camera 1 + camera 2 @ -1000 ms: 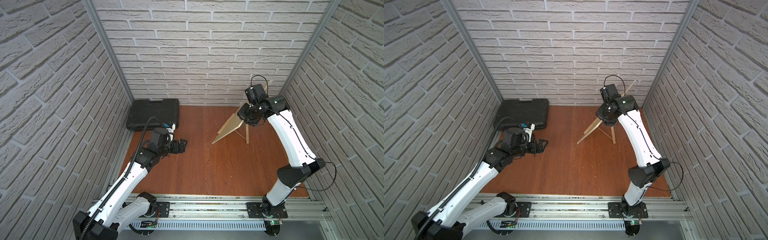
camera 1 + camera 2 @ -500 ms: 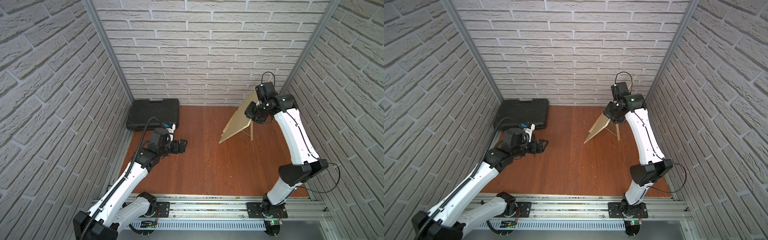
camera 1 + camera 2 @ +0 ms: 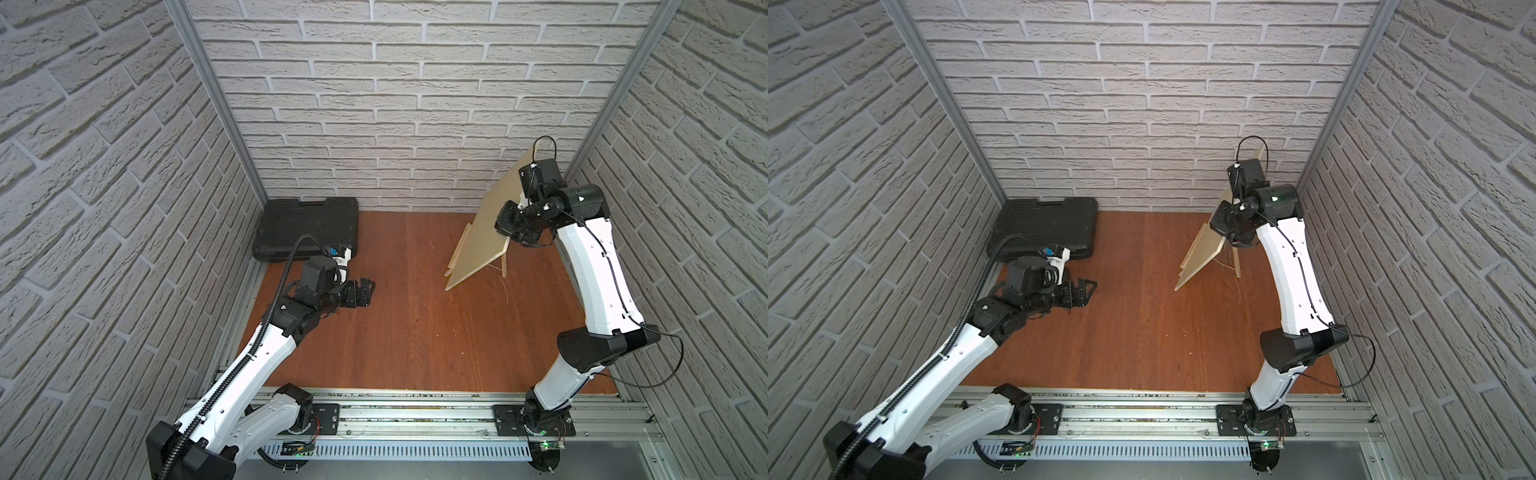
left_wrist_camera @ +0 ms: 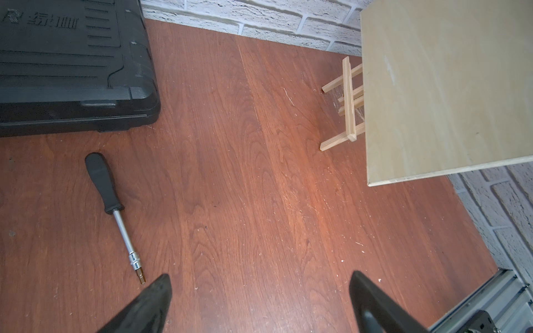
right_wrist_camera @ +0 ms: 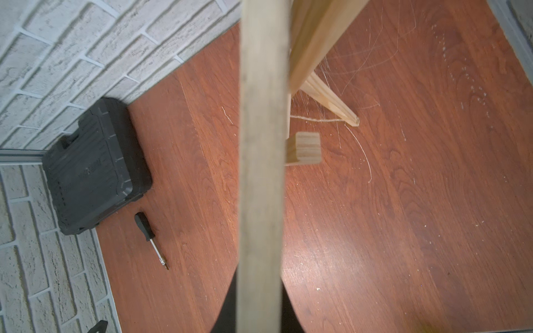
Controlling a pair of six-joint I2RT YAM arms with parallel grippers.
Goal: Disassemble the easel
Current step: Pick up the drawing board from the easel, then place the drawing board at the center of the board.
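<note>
One table (image 3: 415,332): red-brown wood, brick walls round it.
Case (image 3: 307,228): black, shut, far-left corner.
Board (image 3: 482,237): pale plywood, tilted, far right.
Easel (image 4: 349,101): light slat frame standing on table just behind board, mostly hidden.
Right gripper (image 3: 503,232): clamped on board's edge.
Left gripper (image 3: 365,291): jaws wide, nothing held, well above table near case.
Screwdriver (image 4: 117,219): black handle, flat on table beside case.

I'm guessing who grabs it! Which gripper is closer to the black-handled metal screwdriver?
Left. The left gripper hovers beside the tip of the black-handled metal screwdriver; the right gripper is across the wooden table, clamped on the pale plywood board.
</note>
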